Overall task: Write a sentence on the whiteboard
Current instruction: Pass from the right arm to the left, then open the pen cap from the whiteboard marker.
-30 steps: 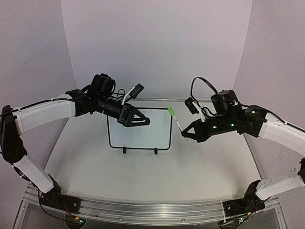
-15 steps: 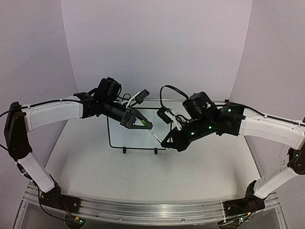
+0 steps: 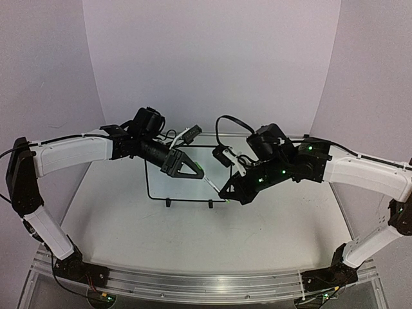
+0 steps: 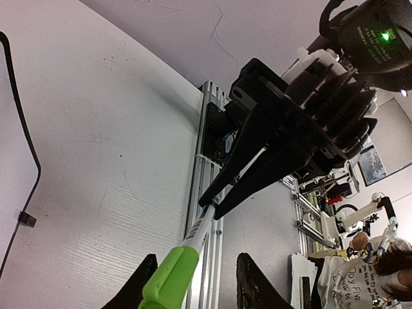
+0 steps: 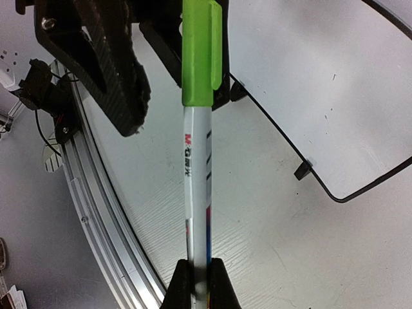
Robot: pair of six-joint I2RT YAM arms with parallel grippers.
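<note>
The whiteboard (image 3: 161, 187) stands upright on two black feet mid-table, and no sentence shows on its white face (image 5: 335, 84). A marker (image 3: 212, 185) with a white barrel (image 5: 196, 180) and a green cap (image 4: 170, 280) hangs in front of the board's lower right. My right gripper (image 5: 199, 264) is shut on the barrel's tail end. My left gripper (image 4: 197, 257) is open around the green cap, which lies against one finger with a gap to the other. The two grippers face each other across a gap, the left gripper (image 3: 198, 172) and the right gripper (image 3: 224, 194).
An aluminium rail (image 3: 206, 283) runs along the table's near edge, with both arm bases on it. The white table (image 3: 129, 225) lies below the grippers. A curved white backdrop stands behind the board. Loose cables loop over both wrists.
The right arm swung left with the marker to the front of the board. The left arm came forward to meet it, and its jaws narrowed around the green cap.
</note>
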